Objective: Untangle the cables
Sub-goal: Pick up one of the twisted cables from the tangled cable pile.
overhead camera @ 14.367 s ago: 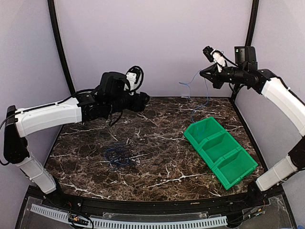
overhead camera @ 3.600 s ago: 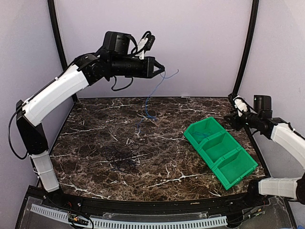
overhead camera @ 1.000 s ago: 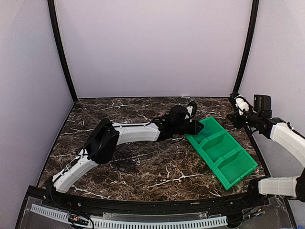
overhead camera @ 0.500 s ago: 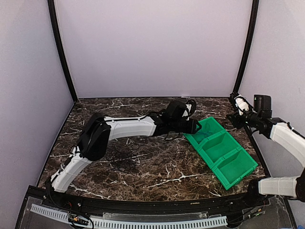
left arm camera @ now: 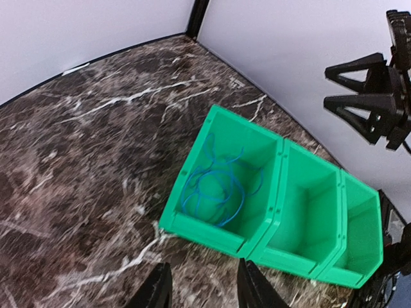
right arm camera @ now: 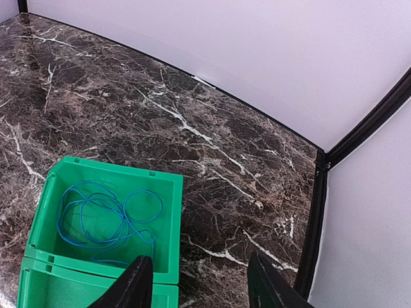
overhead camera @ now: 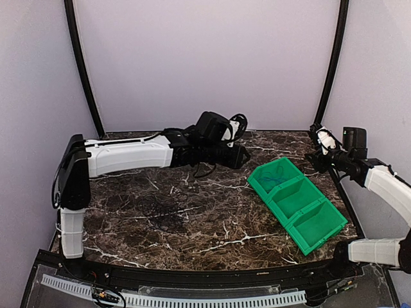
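Inventory of what my screens show at this moment.

1. Blue cable (left arm camera: 215,189): I see it lying in loose overlapping loops inside the end compartment of the green bin (left arm camera: 200,231), the compartment farthest from the arm bases. All of it appears to sit within that compartment's walls.

2. Black cables (overhead camera: 160,213): I make out a dark tangle on the marble table (overhead camera: 218,239), left of centre and well apart from the bin. Against the dark stone I cannot count the strands or tell how they cross.

3. Green bin: three compartments in a row, set diagonally on the right side of the table.

4. Left gripper (left arm camera: 202,292): its wrist camera shows two black fingers (left arm camera: 157,292) standing apart with bare tabletop between them and nothing gripped. From above I see the arm stretched across the back of the table, its tip raised off the surface and just short of the bin's far end. The blue cable is in front of it, not touching it.

5. Right gripper (right arm camera: 200,285): its fingers are spread moderately wide with nothing between them. It hangs near the back right corner, above the table and beside the bin, looking down on the compartment that holds the blue cable. The left wrist view confirms its jaws parted.
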`<action>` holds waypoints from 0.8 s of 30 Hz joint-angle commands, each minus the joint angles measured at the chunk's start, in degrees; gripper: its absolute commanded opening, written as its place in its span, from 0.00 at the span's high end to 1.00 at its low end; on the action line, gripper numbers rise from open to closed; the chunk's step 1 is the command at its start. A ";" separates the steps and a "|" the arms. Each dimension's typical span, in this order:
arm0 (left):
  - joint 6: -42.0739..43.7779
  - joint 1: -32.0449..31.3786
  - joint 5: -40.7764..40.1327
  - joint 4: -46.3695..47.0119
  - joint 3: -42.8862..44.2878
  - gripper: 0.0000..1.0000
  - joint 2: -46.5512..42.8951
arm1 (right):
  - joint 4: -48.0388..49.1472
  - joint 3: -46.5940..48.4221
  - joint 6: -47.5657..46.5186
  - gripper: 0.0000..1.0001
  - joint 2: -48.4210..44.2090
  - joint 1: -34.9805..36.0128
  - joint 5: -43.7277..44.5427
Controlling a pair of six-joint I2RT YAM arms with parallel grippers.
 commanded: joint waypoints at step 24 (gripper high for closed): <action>-15.16 13.99 -18.90 -23.42 -55.66 0.59 -48.08 | -0.36 -0.45 -2.26 0.47 -1.64 -0.27 -4.99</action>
